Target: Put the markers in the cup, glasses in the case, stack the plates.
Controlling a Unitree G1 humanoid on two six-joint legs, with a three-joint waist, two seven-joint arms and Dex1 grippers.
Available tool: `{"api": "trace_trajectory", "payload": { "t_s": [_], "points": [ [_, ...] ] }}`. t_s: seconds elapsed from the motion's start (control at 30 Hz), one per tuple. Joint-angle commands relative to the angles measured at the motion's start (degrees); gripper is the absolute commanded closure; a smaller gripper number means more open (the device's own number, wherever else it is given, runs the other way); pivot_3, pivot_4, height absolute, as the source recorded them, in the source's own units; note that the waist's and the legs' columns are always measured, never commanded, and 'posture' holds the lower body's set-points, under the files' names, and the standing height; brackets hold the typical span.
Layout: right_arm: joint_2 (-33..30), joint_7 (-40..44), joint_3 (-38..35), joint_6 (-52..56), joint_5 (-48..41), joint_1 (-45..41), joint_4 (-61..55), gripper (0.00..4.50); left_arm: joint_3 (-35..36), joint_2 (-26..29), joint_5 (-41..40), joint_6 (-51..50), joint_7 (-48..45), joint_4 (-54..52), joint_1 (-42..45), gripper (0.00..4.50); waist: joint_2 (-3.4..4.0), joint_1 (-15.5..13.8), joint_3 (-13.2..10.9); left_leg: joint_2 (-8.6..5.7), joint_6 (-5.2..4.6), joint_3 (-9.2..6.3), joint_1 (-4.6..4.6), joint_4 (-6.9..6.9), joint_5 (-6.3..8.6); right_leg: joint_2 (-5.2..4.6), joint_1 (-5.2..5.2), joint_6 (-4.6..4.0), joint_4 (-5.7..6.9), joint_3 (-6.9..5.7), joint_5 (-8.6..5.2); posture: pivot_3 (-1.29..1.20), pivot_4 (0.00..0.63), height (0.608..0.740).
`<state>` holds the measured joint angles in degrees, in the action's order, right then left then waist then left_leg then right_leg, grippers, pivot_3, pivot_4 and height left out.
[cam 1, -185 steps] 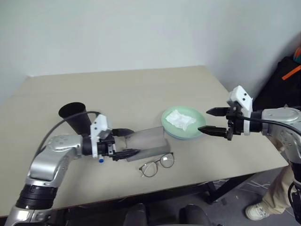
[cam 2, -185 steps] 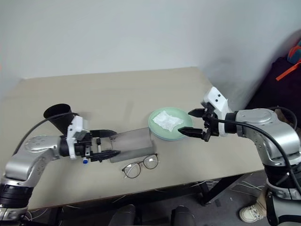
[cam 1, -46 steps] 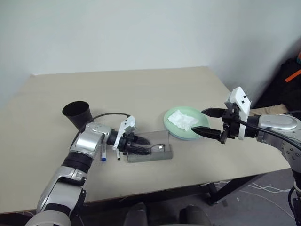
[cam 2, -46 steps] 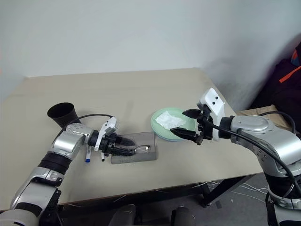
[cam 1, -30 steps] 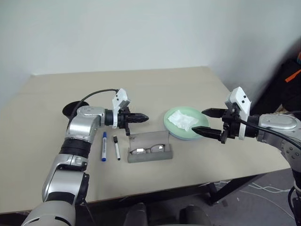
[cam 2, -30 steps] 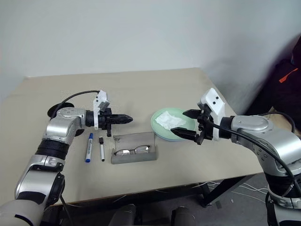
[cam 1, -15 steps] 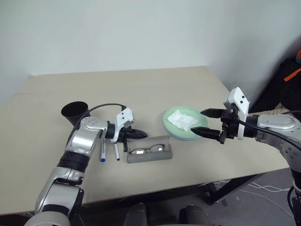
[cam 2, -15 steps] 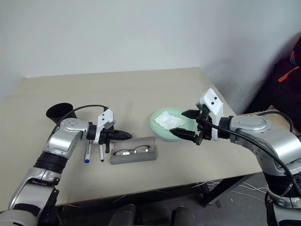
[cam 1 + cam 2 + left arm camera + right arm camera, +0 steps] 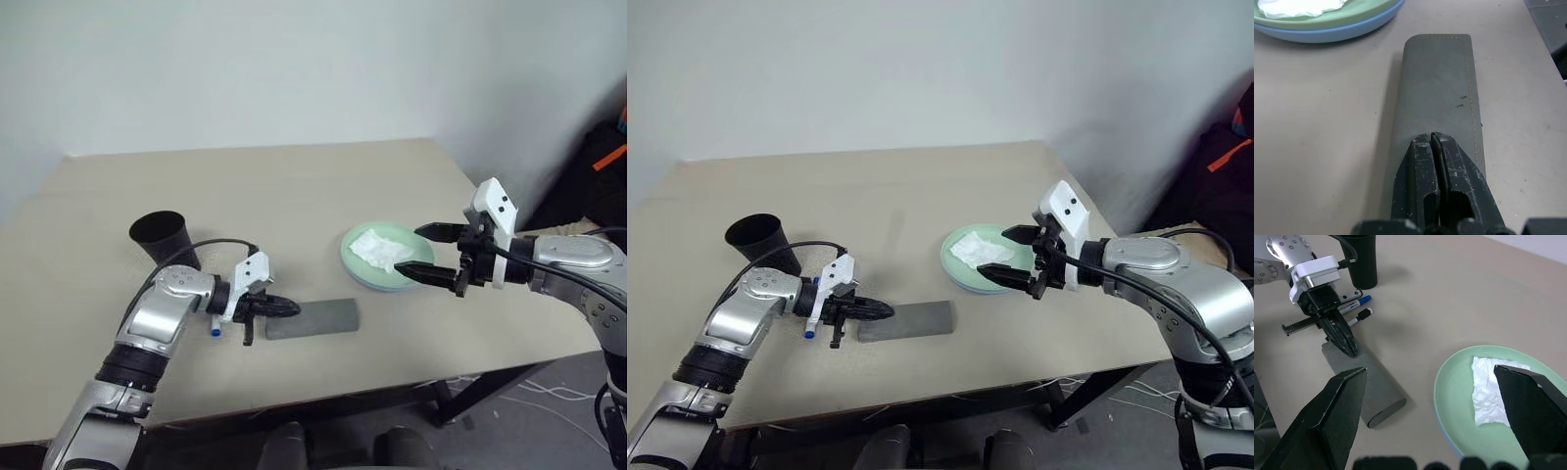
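Note:
The grey case (image 9: 313, 318) lies shut on the table, so the glasses are hidden. My left gripper (image 9: 294, 308) is shut and empty, its tips over the case's left end (image 9: 1436, 93). The two markers (image 9: 1355, 304) lie side by side between the cup and the case, largely hidden behind my left hand in the eye views. The black cup (image 9: 162, 239) stands upright to the far left. The mint green plate (image 9: 392, 266) sits on the light blue plate (image 9: 1347, 33). My right gripper (image 9: 411, 253) hangs open and empty over the plates' right edge.
A crumpled white tissue (image 9: 380, 248) lies in the green plate. The table's front edge (image 9: 323, 392) runs close below the case. A dark bag with an orange strap (image 9: 602, 157) sits off the table at the right.
The case lid has gone from open to shut, hiding the glasses. My left gripper sank over the case's left end. The right arm has moved a little to the left.

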<state>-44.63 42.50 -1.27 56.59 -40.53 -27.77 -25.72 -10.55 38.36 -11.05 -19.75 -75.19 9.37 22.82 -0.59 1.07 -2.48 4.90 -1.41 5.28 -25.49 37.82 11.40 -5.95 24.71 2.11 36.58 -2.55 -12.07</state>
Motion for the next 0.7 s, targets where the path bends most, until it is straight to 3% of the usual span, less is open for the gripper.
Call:
{"api": "trace_trajectory", "payload": {
  "t_s": [0.03,0.17,0.33,0.7],
  "points": [
    [0.0,-0.3,-1.0,-0.6,-0.2,-1.4,-1.0,0.00,-0.6,0.0,0.4,-1.2,2.0,-1.1,-2.2,4.49,0.02,0.0,0.0,0.00,0.00,0.00,0.01,0.00,0.00,0.00,0.00,0.00,0.00,0.00,0.00,0.00,0.000,0.740],
    [0.1,0.0,-0.7,-0.7,-0.1,-1.7,-0.7,0.00,2.7,-1.5,-1.4,-3.0,7.1,-2.8,-0.8,4.49,0.06,-0.2,0.0,0.00,0.00,0.00,0.01,0.02,0.00,0.00,-0.01,0.00,0.00,0.00,0.00,0.00,0.000,0.740],
    [0.3,0.5,-0.2,-1.0,0.0,-2.6,-0.3,0.00,10.7,-5.9,-6.1,-15.5,19.2,-4.7,5.4,4.49,-0.01,-0.6,0.0,-0.01,-0.01,-0.03,-0.03,0.07,0.00,0.00,-0.01,0.00,0.01,-0.03,0.00,0.00,0.000,0.740],
    [-3.1,6.6,-0.2,-5.9,2.4,-4.9,4.7,0.00,12.3,-7.4,-5.3,-45.8,39.9,-19.6,9.2,4.49,-0.01,-0.2,0.0,-0.04,-0.01,-0.07,-0.02,0.07,-0.01,0.05,-0.19,0.02,0.02,-0.02,0.00,0.00,0.000,0.740]
  ]
}}
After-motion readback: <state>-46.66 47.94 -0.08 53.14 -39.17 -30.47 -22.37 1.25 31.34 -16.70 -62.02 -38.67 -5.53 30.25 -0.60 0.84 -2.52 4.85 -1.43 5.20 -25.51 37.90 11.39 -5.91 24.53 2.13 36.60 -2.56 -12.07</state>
